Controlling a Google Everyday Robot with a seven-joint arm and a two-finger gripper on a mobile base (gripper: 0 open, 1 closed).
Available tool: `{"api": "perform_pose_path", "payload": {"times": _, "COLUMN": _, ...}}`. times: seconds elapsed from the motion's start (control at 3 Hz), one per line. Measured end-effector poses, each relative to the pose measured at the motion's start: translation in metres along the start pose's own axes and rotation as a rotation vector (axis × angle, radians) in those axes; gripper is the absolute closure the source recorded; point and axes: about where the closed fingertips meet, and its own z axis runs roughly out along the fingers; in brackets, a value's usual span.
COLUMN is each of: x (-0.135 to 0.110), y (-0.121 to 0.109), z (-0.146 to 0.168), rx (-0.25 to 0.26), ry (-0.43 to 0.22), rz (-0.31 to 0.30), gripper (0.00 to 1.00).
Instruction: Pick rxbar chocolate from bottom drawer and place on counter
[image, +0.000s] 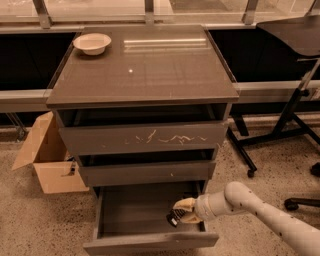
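One end effector (178, 216), positioned inside the pulled-out bottom drawer (132, 212), right side, clamped on rxbar chocolate (172, 219). One white bowl (92, 43), set on table (150, 72), rear left corner.
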Motion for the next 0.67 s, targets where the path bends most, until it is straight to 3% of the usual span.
{"api": "perform_pose_path", "payload": {"times": 0.33, "x": -0.039, "y": -0.049, "z": -0.02, "rx": 0.044, "ry": -0.091, "rz": -0.111, "gripper": 1.0}}
{"api": "perform_pose_path", "payload": {"times": 0.67, "x": -0.086, "y": -0.114, "z": -0.036, "rx": 0.076, "ry": -0.189, "rz": -0.239, "gripper": 1.0}}
